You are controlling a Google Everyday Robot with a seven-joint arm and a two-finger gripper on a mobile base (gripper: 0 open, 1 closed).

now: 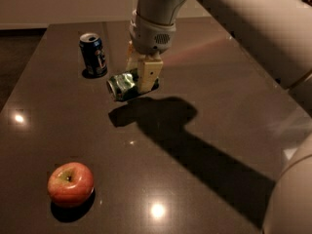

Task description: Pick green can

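The green can point(123, 86), with a mottled green and white label and a silver end facing left, lies on its side and is held clear of the dark table point(204, 82), its shadow below it. My gripper point(141, 77) hangs from the white arm and is shut on the can, one cream finger point(147, 74) across its right part. The can sits at the upper middle of the camera view.
A dark blue can point(93, 54) stands upright just left of and behind the gripper. A red apple point(70, 183) lies at the front left. The arm's large white links fill the right side and cast a shadow across the table's middle.
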